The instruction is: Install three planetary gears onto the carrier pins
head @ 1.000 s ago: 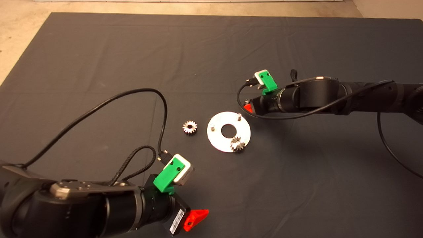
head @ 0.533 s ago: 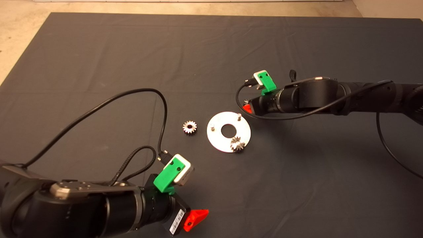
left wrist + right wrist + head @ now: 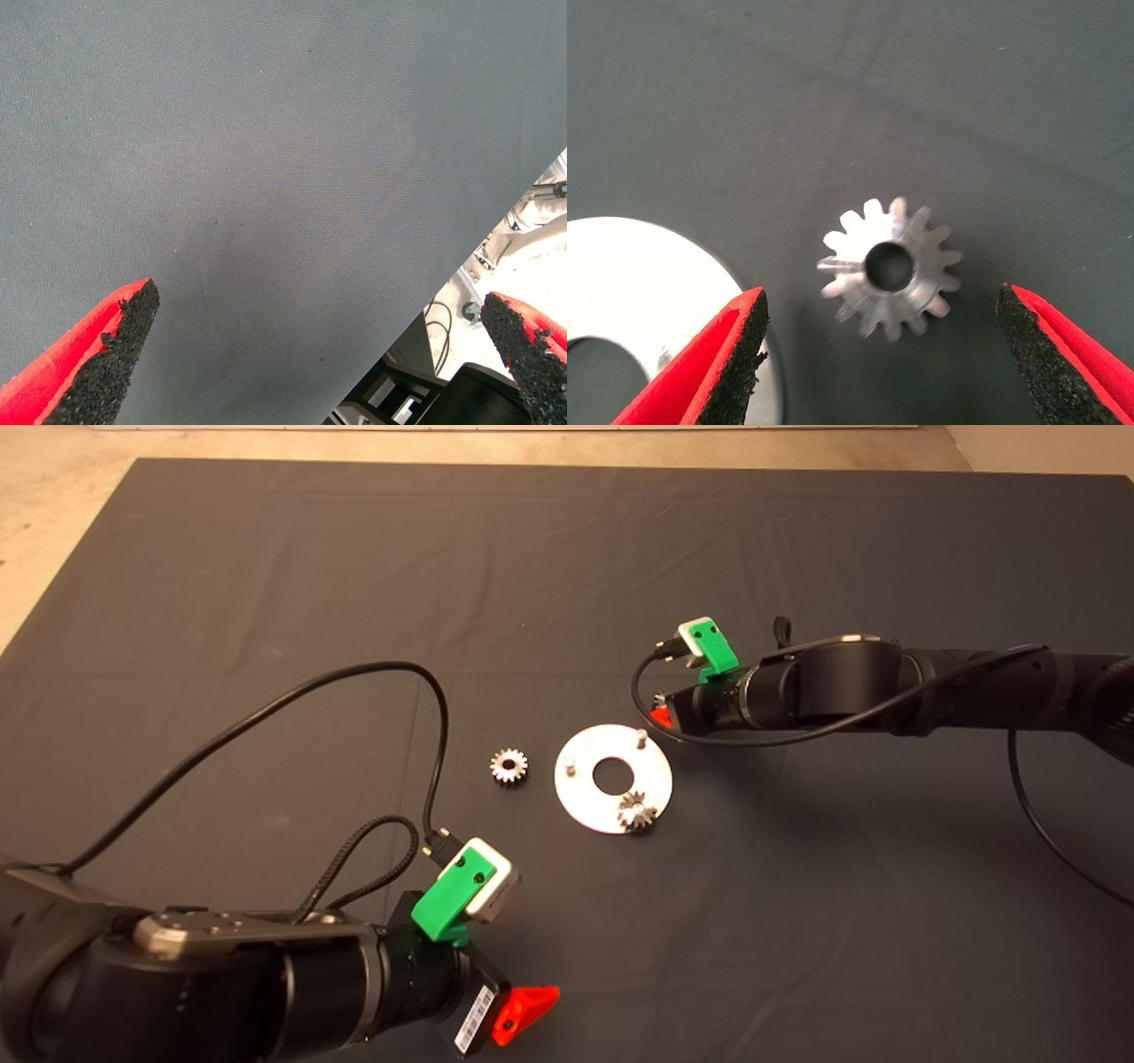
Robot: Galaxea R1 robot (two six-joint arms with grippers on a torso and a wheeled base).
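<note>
The flat silver disc [image 3: 588,806] lies mid-mat with two bare carrier pins [image 3: 640,735] [image 3: 570,763]. One planetary gear [image 3: 637,812] sits on the disc's near edge where the third pin stands. A second gear [image 3: 509,765] lies on the mat left of the disc. My right gripper [image 3: 660,710] hovers just beyond the disc's far right edge, open, straddling the third gear [image 3: 890,267], which lies flat on the mat between the fingers [image 3: 731,354] without touching them. The disc's edge [image 3: 647,283] shows beside it. My left gripper [image 3: 523,1010] waits open and empty at the lower left [image 3: 319,297].
A black cable [image 3: 354,682] loops over the mat from the left arm toward the loose gear. The right arm's cable [image 3: 647,691] hangs near the disc's far pin. The mat's edge and floor equipment [image 3: 496,336] show in the left wrist view.
My right arm has shifted slightly, keeping over the gear beyond the disc. The left arm, the disc and the other two gears have not moved.
</note>
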